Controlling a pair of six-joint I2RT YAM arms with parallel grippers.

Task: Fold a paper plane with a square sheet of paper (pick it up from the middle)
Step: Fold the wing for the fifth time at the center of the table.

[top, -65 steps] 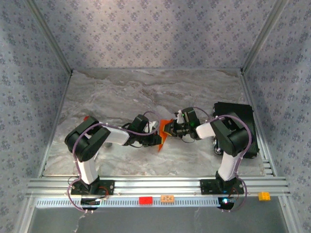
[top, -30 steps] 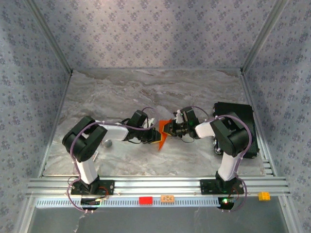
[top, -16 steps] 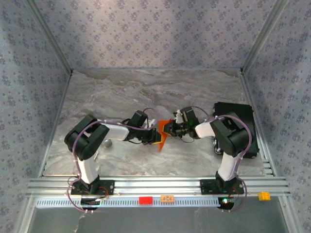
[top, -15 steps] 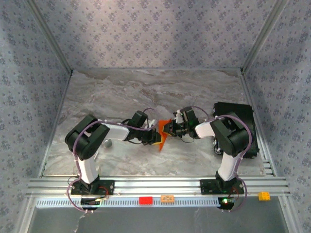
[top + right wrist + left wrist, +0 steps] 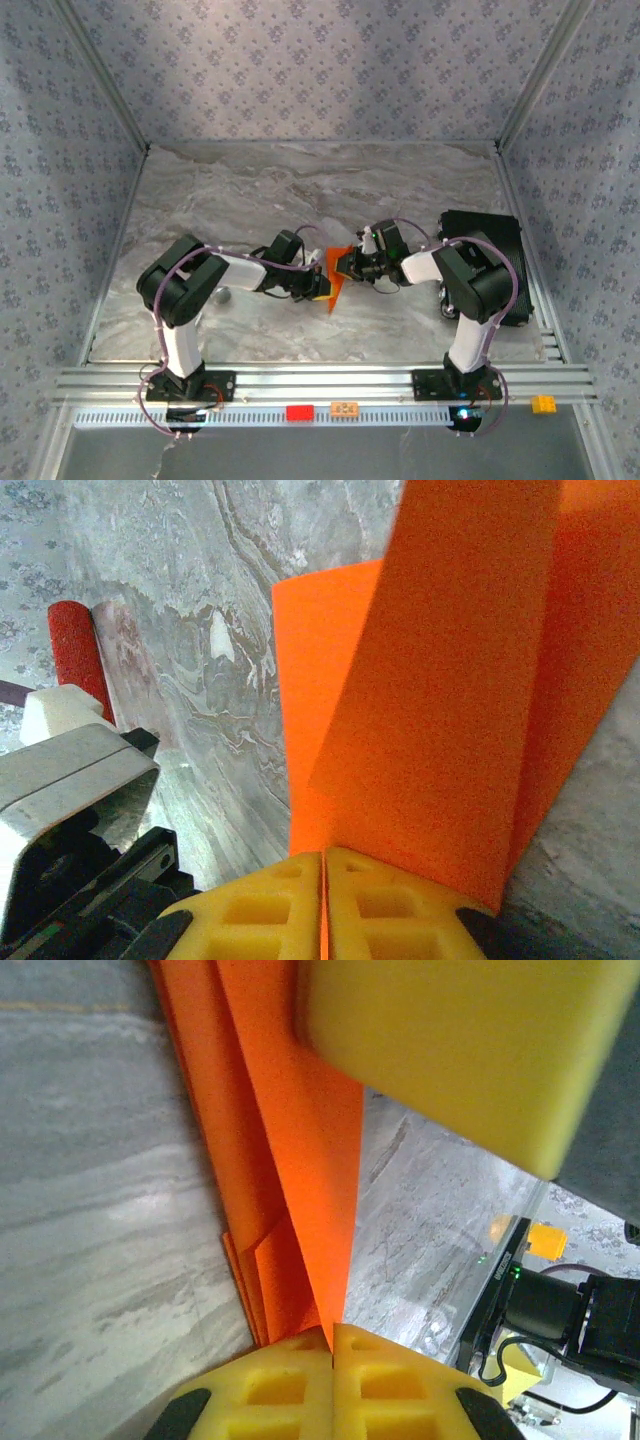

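Observation:
The square sheet of paper [image 5: 336, 274] is bright orange and folded into a narrow, pointed paper plane shape with several layers. It lies low on the table between both grippers at mid-table. My left gripper [image 5: 322, 288] comes from the left, and its yellow pads [image 5: 270, 1390] are shut on a thin edge of the paper [image 5: 290, 1180]. My right gripper [image 5: 347, 266] comes from the right. Its pads [image 5: 400, 905] are shut on a folded flap of the paper [image 5: 440, 680]. In the left wrist view, the right gripper's yellow finger [image 5: 450, 1040] lies against the paper's top.
A black box [image 5: 492, 262] stands at the right edge behind the right arm. A red cylinder [image 5: 75, 650] lies on the marble beyond the left gripper. A red block [image 5: 299, 412] and an orange block [image 5: 345, 408] sit on the front rail.
The left gripper's jaws have closed onto the paper's edge, and the left arm has shifted slightly right. The right gripper has stayed shut on the paper in place.

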